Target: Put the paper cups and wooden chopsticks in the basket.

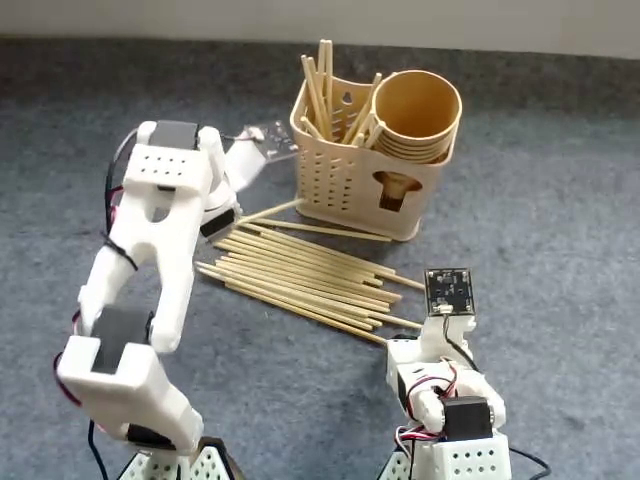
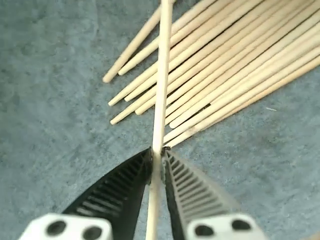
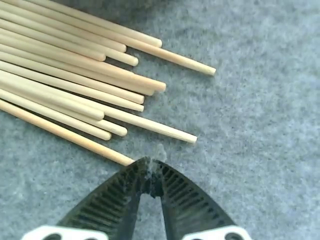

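Soft, even light w/ faint shadows under chopsticks (image 3: 75, 85)

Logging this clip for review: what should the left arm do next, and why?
Probably lift and carry toward the basket: the left gripper is shut on one chopstick that crosses the loose pile, and the basket already holds cups.

Right gripper's jaws meet tip-to-tip just beside the chopsticks (image 3: 75, 85).

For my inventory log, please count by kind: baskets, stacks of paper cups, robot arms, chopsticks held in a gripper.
basket: 1
stack of paper cups: 1
robot arms: 2
chopstick held in the left gripper: 1
Total: 5
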Controlling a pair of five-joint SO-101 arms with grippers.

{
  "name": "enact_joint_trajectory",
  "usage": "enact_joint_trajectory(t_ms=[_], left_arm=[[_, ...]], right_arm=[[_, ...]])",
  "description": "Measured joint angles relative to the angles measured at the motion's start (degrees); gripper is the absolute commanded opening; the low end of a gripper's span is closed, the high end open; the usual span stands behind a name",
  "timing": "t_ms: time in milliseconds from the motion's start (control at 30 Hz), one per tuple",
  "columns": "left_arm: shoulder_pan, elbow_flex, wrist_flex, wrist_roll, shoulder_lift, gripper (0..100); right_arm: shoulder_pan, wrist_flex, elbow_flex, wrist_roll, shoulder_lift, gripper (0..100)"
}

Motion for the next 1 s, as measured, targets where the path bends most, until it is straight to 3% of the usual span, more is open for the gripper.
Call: enact_joint_trajectory(t_ms=[333, 600, 767, 1000], left_arm=[[2.5, 0.0, -1.4, 15.3, -19.0, 3], [5.1, 0.0, -1.8, 20.4, -32.4, 3], [5.1, 0.0, -2.5, 28.1, -36.7, 3], [6.8, 0.0, -9.5, 35.4, -37.6, 3]], right_arm=[[0.0, 0.0, 0.0, 0.0, 0.0, 0.5], [0.0, 0.0, 0.0, 0.0, 0.0, 0.5], [0.0, 0.0, 0.0, 0.0, 0.0, 0.5], [0.0, 0.0, 0.0, 0.0, 0.0, 0.5]])
